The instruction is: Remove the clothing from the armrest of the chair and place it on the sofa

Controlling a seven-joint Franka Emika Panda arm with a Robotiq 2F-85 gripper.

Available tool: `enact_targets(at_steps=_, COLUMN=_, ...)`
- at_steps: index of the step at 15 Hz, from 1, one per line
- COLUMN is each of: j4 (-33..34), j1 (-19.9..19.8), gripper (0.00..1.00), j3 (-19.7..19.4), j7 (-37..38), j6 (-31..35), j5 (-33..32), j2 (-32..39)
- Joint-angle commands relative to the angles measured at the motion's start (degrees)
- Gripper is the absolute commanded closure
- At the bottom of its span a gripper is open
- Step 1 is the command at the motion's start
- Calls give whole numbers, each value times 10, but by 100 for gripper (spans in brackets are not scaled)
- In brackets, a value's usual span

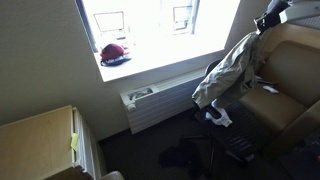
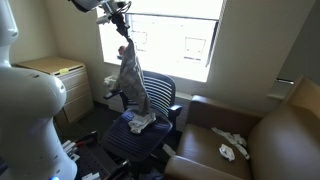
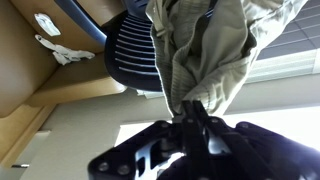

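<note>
My gripper [image 2: 121, 17] is shut on the top of a grey-beige piece of clothing [image 2: 130, 80] and holds it high in front of the window. The clothing hangs down in a long drape, and its lower end hangs free just above the seat of the dark blue office chair [image 2: 160, 95]. In the wrist view the jaws [image 3: 193, 108] pinch the fabric [image 3: 205, 45] above the chair [image 3: 130, 48]. The brown leather sofa [image 2: 215, 132] stands right beside the chair. In an exterior view the gripper [image 1: 271, 17], the clothing [image 1: 222, 70] and the sofa [image 1: 292, 70] are at the right.
A small white cloth [image 2: 231, 150] lies on the sofa seat, also in the wrist view [image 3: 57, 50]. A red cap [image 1: 114, 53] sits on the window sill above a radiator [image 1: 160, 100]. A wooden cabinet [image 2: 55, 75] stands by the wall. Dark items [image 1: 238, 148] lie on the floor.
</note>
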Motion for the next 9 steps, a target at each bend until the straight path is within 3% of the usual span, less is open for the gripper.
enact_targets(at_steps=1, j4=-5, j1=-49, gripper=99, j3=34, j7=58, j6=-15, j5=-69, j2=1)
enact_targets(at_steps=4, j4=-50, j1=-107, gripper=99, j3=20, j7=103, j6=-3, j5=-142, j2=-46)
enact_targets(at_steps=9, j4=-68, j1=-214, gripper=99, j3=-6, j7=161, j6=-11, j5=-235, j2=-105)
